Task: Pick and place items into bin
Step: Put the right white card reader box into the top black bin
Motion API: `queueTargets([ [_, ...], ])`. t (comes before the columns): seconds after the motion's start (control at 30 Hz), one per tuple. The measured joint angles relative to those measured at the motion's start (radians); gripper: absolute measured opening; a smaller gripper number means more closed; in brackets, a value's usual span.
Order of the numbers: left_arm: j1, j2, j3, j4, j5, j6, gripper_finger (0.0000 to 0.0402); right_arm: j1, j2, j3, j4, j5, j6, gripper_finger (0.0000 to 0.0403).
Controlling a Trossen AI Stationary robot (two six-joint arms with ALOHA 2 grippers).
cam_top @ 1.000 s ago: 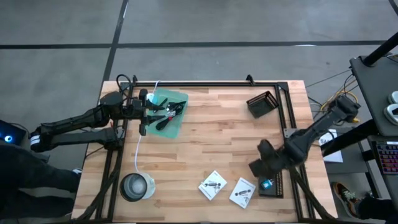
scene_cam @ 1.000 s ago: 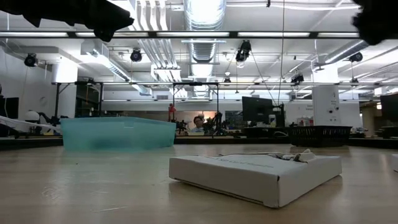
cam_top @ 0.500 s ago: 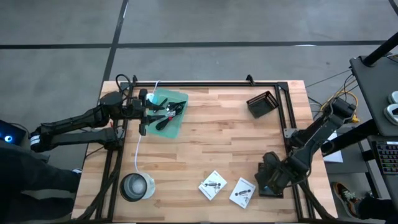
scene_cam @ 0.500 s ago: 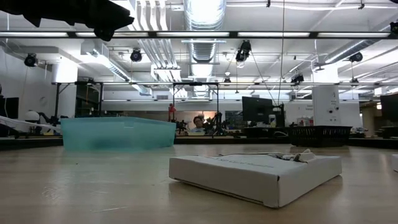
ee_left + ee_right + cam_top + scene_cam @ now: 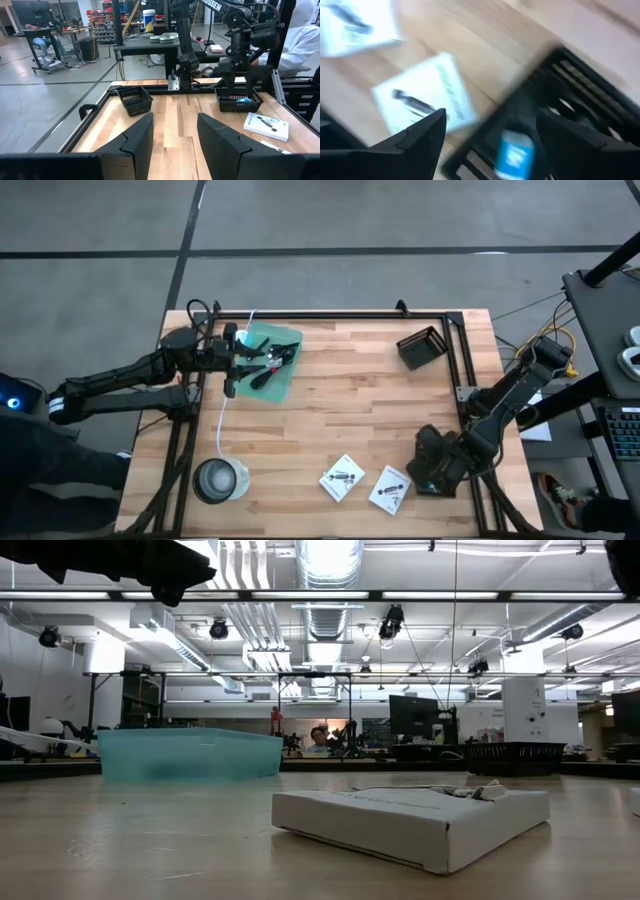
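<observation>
Wooden planks of the table (image 5: 340,410) carry the teal bin (image 5: 268,363) at its far left part, already holding small dark items (image 5: 270,358). Well away from the bin, two white packets (image 5: 343,477) lie near the front edge. Just beside them the right gripper (image 5: 490,135), fingers (image 5: 420,134) spread and empty, hangs over a black basket (image 5: 570,95) with a blue object (image 5: 514,154). Over the bin, the left gripper (image 5: 174,135) hovers with fingers apart.

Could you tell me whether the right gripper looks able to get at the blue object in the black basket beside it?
Probably yes: the right gripper hangs open right above the black basket, and nothing covers the blue object.
</observation>
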Motion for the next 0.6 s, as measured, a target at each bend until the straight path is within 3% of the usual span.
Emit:
queueTargets([
  [0.13, 0.0, 0.0, 0.0, 0.0, 0.0, 0.0, 0.0136, 0.0, 0.001, 0.033, 0.102, 0.118, -0.218, 0.0276],
  [0.27, 0.0, 0.0, 0.0, 0.0, 0.0, 0.0, 0.0136, 0.001, 0.033, 0.066, 0.3, 0.141, -0.593, 0.0261],
  [0.4, 0.0, 0.0, 0.0, -0.001, 0.0, 0.0, 0.0136, 0.003, 0.122, 0.124, 0.436, 0.094, -0.979, 0.0251],
  [0.6, 0.0, 0.002, 0.0, 0.003, 0.0, 0.0, 0.0136, 0.003, 0.329, 0.282, 0.282, -0.036, -1.252, 0.0237],
])
